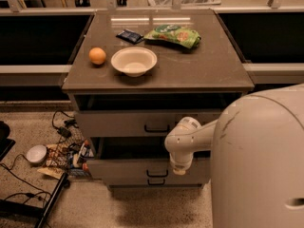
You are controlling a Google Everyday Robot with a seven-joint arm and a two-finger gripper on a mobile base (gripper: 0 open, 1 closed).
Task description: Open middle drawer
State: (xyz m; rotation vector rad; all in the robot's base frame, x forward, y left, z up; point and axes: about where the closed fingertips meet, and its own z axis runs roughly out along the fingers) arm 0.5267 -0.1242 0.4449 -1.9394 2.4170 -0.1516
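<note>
Your robot's body is a smooth, rounded white shell [259, 165] at 4 o'clock, with faint dark scuffs near its top edge. Its arm [194, 136] is white, tubular and bulbous-jointed; the gripper [179, 169], cream-tipped, sits just past centre toward 5 o'clock.

A matt grey-brown worktop [209, 70], smooth like laminate, catches a faint sheen of light along its far edge. On it sit a smooth cream bowl [134, 61] with a dull finish, a dull-skinned orange [97, 56], a crinkled green bag [173, 34] of glossy plastic film, and a dark shiny packet [129, 36]. The middle drawer [123, 169] has a flat, matt grey front and a black handle [157, 174]. The end effector [179, 167], cased in smooth off-white plastic, hangs just in front of that drawer. The robot body [256, 156] is a smooth white shell with dark scuffs. The floor [142, 208] is speckled, stone-like and matt.
</note>
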